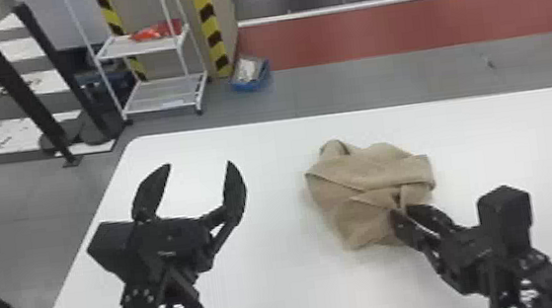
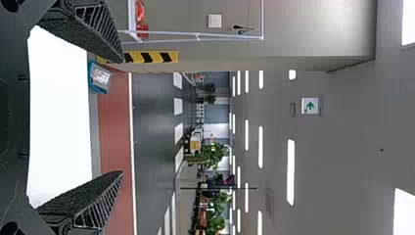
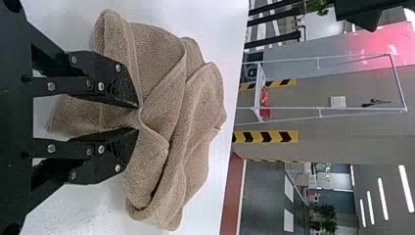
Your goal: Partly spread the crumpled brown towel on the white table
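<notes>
Left wrist view: overhead sign panel point(image 2: 316, 105) at 3 o'clock, white, bearing a green arrow point(image 2: 310, 105) directed toward 12 o'clock.

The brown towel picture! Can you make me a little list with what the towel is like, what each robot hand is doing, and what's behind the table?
towel: crumpled brown cloth towel, folded over itself in a bunch
place: on the smooth white table
right hand: black two-fingered right hand, pinching a bit of towel at its near edge
left hand: black two-fingered left hand, wide open and empty, left of the towel
behind the table: white metal shelf rack, blue box on the floor
spread out: not yet
</notes>
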`<state>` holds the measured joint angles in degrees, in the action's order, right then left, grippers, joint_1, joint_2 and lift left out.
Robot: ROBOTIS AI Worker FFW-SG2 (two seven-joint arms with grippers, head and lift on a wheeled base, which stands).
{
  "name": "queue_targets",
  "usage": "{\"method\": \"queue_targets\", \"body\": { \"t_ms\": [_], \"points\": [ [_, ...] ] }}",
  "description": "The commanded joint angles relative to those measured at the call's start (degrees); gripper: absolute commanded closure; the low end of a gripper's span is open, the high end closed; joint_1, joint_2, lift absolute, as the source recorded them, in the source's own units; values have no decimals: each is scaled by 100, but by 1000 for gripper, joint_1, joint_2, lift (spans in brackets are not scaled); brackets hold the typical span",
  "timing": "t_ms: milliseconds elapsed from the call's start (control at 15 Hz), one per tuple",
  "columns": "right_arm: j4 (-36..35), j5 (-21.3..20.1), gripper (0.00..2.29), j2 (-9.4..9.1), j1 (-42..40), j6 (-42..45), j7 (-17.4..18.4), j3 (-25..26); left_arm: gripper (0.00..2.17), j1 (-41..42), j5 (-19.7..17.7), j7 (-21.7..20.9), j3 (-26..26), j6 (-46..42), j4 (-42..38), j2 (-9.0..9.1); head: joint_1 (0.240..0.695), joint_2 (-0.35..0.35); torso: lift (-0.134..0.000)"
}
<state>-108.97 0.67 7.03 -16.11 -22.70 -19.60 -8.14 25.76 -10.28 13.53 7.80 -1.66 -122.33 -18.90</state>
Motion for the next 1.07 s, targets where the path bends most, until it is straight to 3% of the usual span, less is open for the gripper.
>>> {"method": "queue_targets", "body": {
  "t_ms": [0,133,333,533,867,1000],
  "points": [
    [-1,21,1214,0,46,-100,-26,32,80,8,0,0,2,4,-1,0,695,137,-124],
    [-177,21,1416,17,-24,-82,-35,76,80,26,0,0,2,4,-10,0,695,135,-124],
    [-1117,56,1423,17,-402,41,-35,155,80,26,18,-9,2,4,-37,0,695,131,-124],
    [-2102,373,1474,8,-639,305,-17,348,80,-1,18,-17,19,39,-19,9,695,133,-124],
    [-2937,1225,1474,-71,-560,674,106,796,80,43,35,-17,19,75,-19,0,695,117,-124],
    [-3042,2210,1477,-71,-631,1219,106,1218,80,52,35,-17,2,75,-10,0,682,107,-124]
  ]
}}
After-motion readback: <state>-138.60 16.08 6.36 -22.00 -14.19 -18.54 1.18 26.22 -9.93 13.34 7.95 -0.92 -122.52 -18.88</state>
